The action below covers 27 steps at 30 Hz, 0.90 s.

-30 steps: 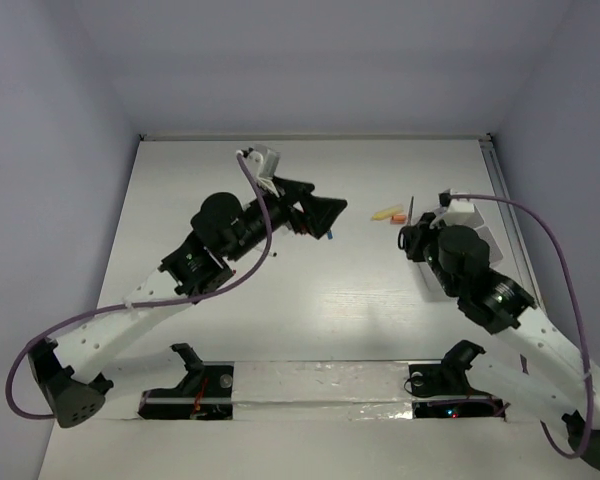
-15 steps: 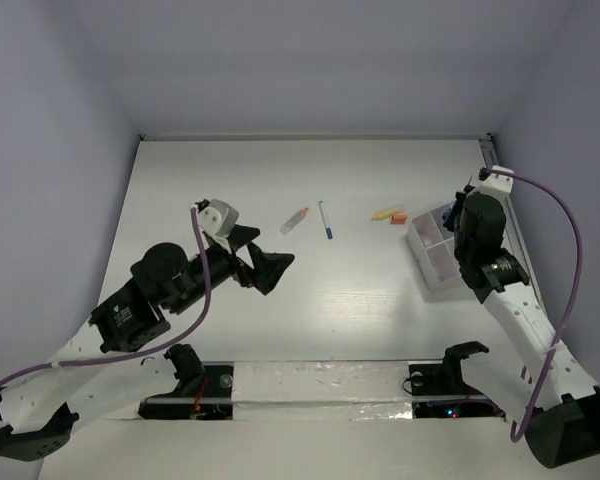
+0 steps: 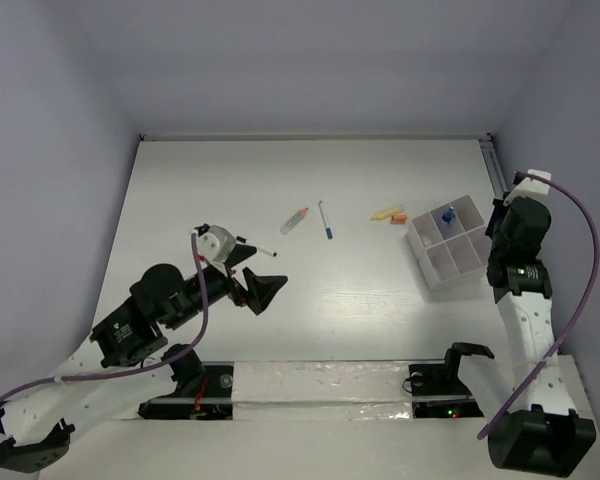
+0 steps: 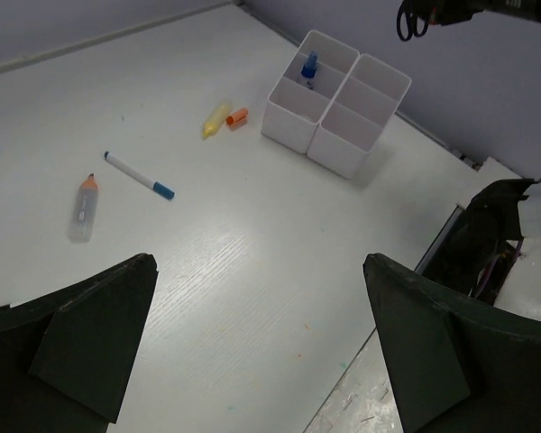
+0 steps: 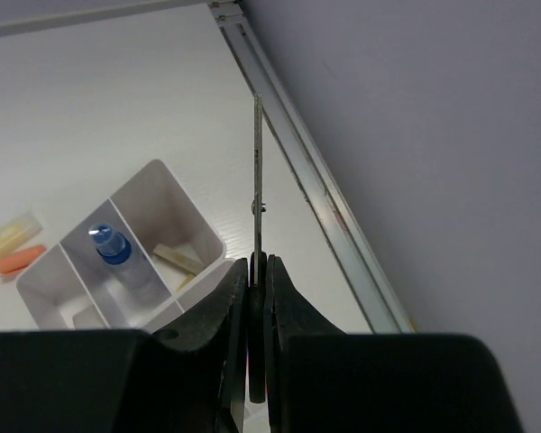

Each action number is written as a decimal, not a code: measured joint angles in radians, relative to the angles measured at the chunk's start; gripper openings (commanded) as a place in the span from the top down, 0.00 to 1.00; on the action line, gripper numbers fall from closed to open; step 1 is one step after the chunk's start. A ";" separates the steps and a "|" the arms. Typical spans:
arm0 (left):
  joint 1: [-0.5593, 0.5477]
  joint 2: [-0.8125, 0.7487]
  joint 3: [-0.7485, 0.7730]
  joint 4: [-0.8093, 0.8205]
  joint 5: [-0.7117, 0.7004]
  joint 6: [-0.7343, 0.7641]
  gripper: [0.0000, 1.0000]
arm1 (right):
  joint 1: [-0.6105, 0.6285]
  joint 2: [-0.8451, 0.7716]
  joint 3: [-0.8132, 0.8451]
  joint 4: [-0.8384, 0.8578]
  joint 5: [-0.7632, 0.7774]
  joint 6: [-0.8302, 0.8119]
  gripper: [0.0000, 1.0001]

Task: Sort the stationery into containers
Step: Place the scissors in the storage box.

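Note:
My right gripper [image 5: 257, 271] is shut on the black-handled scissors [image 5: 258, 153], blade edge-on and pointing away, held in the air just right of the containers [image 5: 162, 194]. It shows at the far right in the top view [image 3: 502, 215]. The white containers [image 3: 448, 240] hold a blue-capped item [image 3: 448, 214] and a cream piece [image 5: 182, 257]. My left gripper [image 3: 260, 290] is open and empty above bare table [image 4: 261, 343]. A white pen with black tip [image 3: 263, 251] lies just beyond it. The orange-capped tube [image 3: 296, 221], a blue-and-white pen [image 3: 324, 219], and yellow [image 3: 383, 212] and orange [image 3: 401, 218] pieces lie mid-table.
A metal rail [image 5: 316, 171] runs along the table's right edge beside the purple wall. The wrist view of the left arm shows the tube [image 4: 84, 206], pen [image 4: 140, 175], containers [image 4: 335, 101] and scissors handles [image 4: 413, 18]. A taped strip [image 3: 320, 380] lines the near edge.
My left arm has pulled back toward the near left. My right arm has swung right, off the containers, to the table's right edge with the scissors. The white pen now shows.

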<state>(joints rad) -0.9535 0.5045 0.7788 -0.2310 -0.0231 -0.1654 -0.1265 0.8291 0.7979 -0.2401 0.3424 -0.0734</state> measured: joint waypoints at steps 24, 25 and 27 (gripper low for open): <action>0.000 -0.060 0.000 0.010 0.008 0.000 0.01 | -0.130 0.246 -0.004 -0.023 -0.380 -0.071 1.00; 0.000 -0.060 0.000 0.010 0.008 0.000 0.01 | -0.132 0.246 -0.007 -0.021 -0.380 -0.073 1.00; 0.000 -0.060 0.000 0.009 0.008 0.000 0.01 | -0.134 0.245 -0.013 -0.021 -0.376 -0.078 1.00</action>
<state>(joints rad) -0.9535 0.4442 0.7788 -0.2218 -0.0151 -0.1658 -0.2607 1.0737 0.7853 -0.2607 -0.0334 -0.1513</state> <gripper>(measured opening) 0.989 0.123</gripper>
